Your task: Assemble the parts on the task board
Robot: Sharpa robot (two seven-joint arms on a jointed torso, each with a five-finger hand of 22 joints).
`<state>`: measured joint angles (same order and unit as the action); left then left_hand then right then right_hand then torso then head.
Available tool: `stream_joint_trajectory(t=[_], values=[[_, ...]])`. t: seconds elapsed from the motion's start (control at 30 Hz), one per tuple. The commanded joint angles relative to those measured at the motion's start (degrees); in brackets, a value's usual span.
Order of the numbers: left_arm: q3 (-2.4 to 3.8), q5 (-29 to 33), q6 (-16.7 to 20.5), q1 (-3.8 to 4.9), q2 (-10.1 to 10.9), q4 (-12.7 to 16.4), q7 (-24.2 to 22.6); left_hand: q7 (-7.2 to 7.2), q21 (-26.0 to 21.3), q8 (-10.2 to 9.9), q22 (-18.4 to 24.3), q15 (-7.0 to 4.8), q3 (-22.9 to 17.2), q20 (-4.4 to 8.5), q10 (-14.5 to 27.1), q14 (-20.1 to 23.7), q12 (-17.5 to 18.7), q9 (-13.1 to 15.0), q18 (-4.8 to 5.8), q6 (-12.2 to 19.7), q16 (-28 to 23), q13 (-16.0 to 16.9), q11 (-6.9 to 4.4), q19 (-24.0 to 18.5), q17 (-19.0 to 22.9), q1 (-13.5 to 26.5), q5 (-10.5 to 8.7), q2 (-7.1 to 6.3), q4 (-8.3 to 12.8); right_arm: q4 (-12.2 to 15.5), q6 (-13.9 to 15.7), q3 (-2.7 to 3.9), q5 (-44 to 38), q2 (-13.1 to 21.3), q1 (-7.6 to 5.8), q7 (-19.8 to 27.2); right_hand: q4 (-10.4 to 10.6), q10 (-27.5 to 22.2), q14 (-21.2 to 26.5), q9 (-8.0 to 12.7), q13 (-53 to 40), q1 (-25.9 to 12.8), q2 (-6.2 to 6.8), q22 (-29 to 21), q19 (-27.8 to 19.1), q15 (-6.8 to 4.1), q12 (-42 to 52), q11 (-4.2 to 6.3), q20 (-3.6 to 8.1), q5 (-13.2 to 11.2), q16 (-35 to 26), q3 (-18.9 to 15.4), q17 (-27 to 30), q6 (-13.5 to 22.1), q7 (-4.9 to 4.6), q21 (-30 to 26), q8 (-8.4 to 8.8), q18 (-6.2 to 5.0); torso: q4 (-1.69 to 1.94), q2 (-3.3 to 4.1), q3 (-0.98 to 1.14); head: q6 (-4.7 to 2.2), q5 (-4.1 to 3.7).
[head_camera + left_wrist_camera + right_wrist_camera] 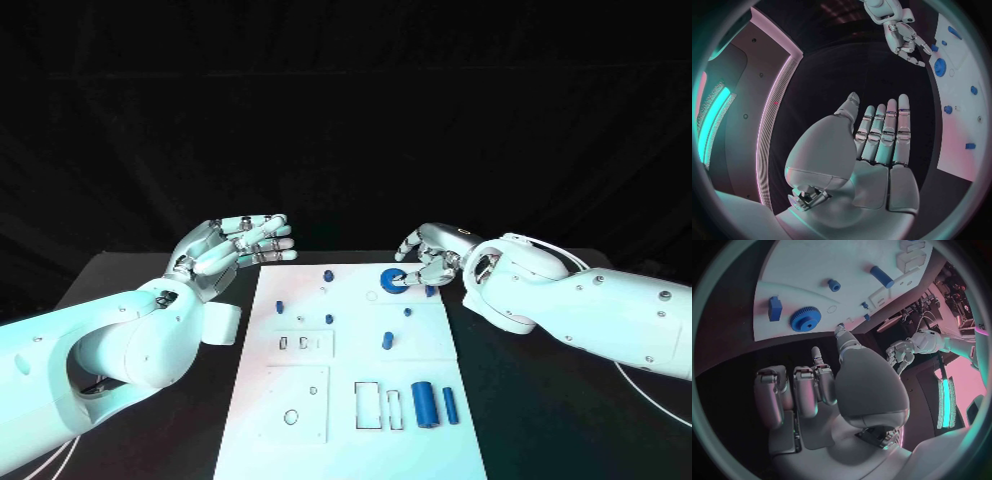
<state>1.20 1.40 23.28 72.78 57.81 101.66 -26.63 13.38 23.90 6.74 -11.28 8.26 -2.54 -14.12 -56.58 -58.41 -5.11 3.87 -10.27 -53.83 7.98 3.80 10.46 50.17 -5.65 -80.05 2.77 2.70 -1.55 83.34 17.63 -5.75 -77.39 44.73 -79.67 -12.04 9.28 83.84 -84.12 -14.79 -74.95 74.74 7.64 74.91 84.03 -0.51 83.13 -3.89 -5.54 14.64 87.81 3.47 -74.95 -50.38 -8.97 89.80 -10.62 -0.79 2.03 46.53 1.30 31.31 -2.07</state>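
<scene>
Hovering over the far end of the white rectangular task board, both silver hands hold nothing.

Judging by its reach, the silver right hand sits at the board's far right corner, fingers curled and slightly apart just beside the blue toothed gear wheel, probably ready to seat or lift it; whether a fingertip touches the gear cannot be told. The silver left hand waits off the far left edge, palm open and fingers straight, close together, likely kept out of the way. Near the board's near end, rectangular recesses lie empty beside a large blue cylinder and a slimmer blue rod. Small blue pegs stand scattered mid-board.
</scene>
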Motion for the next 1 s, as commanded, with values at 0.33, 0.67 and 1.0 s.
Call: stream_joint_trajectory(t=[0.33,0.67,1.0], values=[[0.04,0.01,-1.44,0.07,-0.12,0.19,-0.25,0.24,0.38,-0.32,-0.01,0.14,-0.11,-0.1,0.11,-0.05,0.24,-0.05,-0.11,0.15,-0.42,-0.08,0.33,-0.43,0.09,-0.16,0.14,0.53,0.39,-3.75,-1.29,-0.16,-3.2,-3.17,1.46,-2.25,-0.05,0.35,-5.35,-0.46,-8.26,1.98,-0.67,15.09,5.97,0.53,0.52,-0.35,-0.65,0.76,0.7,0.58,-12.59,0.88,-0.09,0.2,-0.72,0.79,0.01,-0.01,0.03,0.58,0.46],[0.04,0.01,-1.47,0.07,-0.13,0.2,-0.21,0.24,0.38,-0.32,-0.01,0.14,-0.11,-0.1,0.11,-0.05,0.24,-0.05,-0.11,0.15,-0.42,-0.08,0.33,-0.43,0.09,-0.16,0.14,0.53,0.39,-5.21,-0.86,-0.18,-3.95,-4.24,1.88,-2.47,-0.29,0.34,-5.37,-0.54,-8.32,2.4,-1.0,15.09,5.97,0.58,0.58,-0.41,-0.7,1.07,0.8,0.86,-12.74,1.14,-0.16,0.2,-0.83,0.79,0.02,0.01,0.04,0.84,0.36],[0.04,0.01,-1.54,0.07,-0.14,0.14,-0.1,0.25,0.39,-0.35,-0.01,0.14,-0.14,-0.11,0.12,-0.05,0.28,-0.04,-0.12,0.14,-0.47,-0.08,0.34,-0.45,0.1,-0.19,0.14,0.55,0.44,-6.41,-0.44,-0.18,-4.25,-4.69,1.92,-3.01,-0.35,0.36,-5.39,-0.59,-8.37,2.53,-1.25,15.09,5.97,0.6,0.63,-0.43,-0.73,1.18,0.85,1.0,-12.81,1.2,-0.18,0.2,-0.91,0.79,0.04,0.01,0.02,0.91,0.37]])
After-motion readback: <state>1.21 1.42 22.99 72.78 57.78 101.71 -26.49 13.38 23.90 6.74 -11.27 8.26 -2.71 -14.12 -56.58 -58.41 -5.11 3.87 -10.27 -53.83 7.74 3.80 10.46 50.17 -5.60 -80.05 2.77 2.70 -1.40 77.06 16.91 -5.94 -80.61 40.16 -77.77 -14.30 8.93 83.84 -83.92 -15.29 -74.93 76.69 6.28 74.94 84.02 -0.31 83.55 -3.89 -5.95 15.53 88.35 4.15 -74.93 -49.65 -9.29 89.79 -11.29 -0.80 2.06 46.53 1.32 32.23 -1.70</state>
